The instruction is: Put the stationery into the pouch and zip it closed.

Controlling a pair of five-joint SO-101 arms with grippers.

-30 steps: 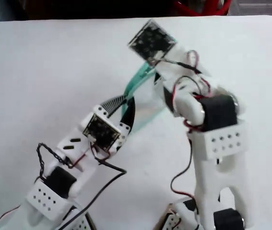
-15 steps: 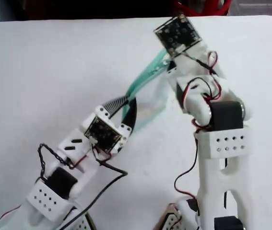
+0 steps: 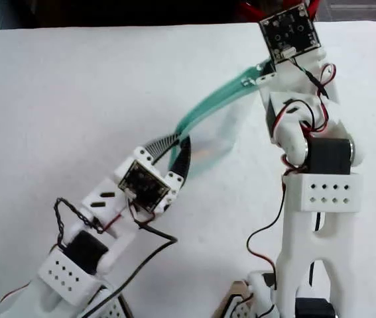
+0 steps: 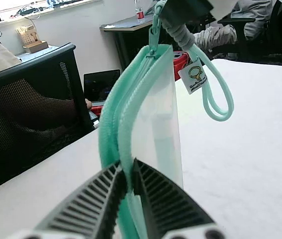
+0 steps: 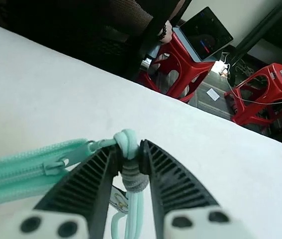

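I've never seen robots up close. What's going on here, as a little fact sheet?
Held thing: clear plastic pouch with a mint-green zip, stretched between both arms over the white table
Left gripper: shut on one end of the pouch
Right gripper: shut on the mint-green cord loop tied to the zip slider
Zip: slider near the right gripper's end
Contents: cannot tell

Pouch (image 3: 204, 114) stretched slantwise over table (image 3: 55, 99) centre, between both grippers. Left gripper (image 4: 126, 172) clamps its near-left end. Right gripper (image 5: 130, 148) clamps pull cord (image 5: 127, 138) at its far-right end, near table's back edge.
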